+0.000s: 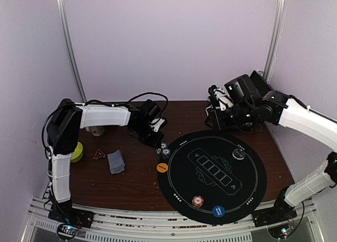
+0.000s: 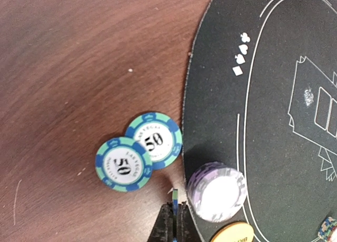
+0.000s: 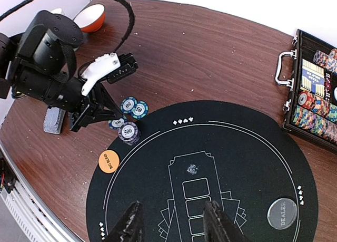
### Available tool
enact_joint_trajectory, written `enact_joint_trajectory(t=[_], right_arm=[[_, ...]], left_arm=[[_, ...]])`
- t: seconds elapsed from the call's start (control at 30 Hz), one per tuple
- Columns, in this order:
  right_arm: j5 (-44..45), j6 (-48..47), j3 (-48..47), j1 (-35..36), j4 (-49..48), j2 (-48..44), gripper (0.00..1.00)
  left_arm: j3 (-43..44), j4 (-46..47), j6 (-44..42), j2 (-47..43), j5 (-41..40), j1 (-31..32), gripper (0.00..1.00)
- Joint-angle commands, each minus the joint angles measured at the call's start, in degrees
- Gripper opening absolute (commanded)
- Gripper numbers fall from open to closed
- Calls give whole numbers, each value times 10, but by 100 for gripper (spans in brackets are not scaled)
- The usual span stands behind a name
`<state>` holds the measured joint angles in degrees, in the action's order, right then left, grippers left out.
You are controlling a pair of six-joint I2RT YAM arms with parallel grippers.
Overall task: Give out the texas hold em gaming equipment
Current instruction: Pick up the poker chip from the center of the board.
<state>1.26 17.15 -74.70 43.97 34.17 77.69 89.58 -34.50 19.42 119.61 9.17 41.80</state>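
Left gripper point(image 2: 174, 213): almost fully closed, with the fingers pinching one blue-green chip point(image 2: 174, 193) by its faces. It is low over the table point(image 2: 63, 68), just off the left rim of the mat point(image 2: 274, 163).
Reason for the edge hold: a thin chip lying flat gives the fingers little to bite on. Held upright, it can be carried and then laid down, probably onto the mat.
Flat chips point(image 2: 124, 164): two blue-green 50s, touching each other, lie on bare wood just behind the pinched chip.
Purple stack point(image 2: 217, 191): a short pile sits at the mat rim, just right of the fingers. It is close enough to be knocked if the gripper swings right.
Orange disc point(image 3: 109, 161): lies flat at the left rim, near side of the stack.
Card deck point(image 1: 116, 161): sits in one pile on the wood, well left of the chips.
Dealer button point(image 3: 282, 213): lies on the mat, right side.
Near rim: a striped chip point(image 1: 197, 201) and a blue disc point(image 1: 218, 211) lie near each other, apparently marking a seat that is already supplied.
Right gripper point(image 3: 174, 205): the fingers are spread wide, holding and touching nothing. It is raised above the far side of the mat, judged to be standing clear of the left arm.
Chip case point(image 3: 316, 89): lies open at the far right, with rows of chips inside as the supply.
Progress: judged early, with most pieces not yet shared out.
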Motion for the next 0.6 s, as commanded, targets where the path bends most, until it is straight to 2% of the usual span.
enact_joint_trajectory(t=[0.0, 0.07, 0.23, 0.33, 0.57], right_arm=[[6, 3, -3, 1, 7, 4, 41], [6, 3, -3, 1, 8, 4, 41], [7, 2, -4, 1, 13, 4, 41], [8, 1, -6, 1, 17, 4, 41], [6, 3, -3, 1, 18, 2, 41]], left_arm=[[-52, 68, 13, -71, -4, -23, 0], [-95, 145, 34, -96, 15, -39, 0], [-148, 245, 86, -104, 64, -71, 0], [-147, 277, 95, -87, 101, -72, 0], [-112, 287, 107, -43, 107, -80, 0]])
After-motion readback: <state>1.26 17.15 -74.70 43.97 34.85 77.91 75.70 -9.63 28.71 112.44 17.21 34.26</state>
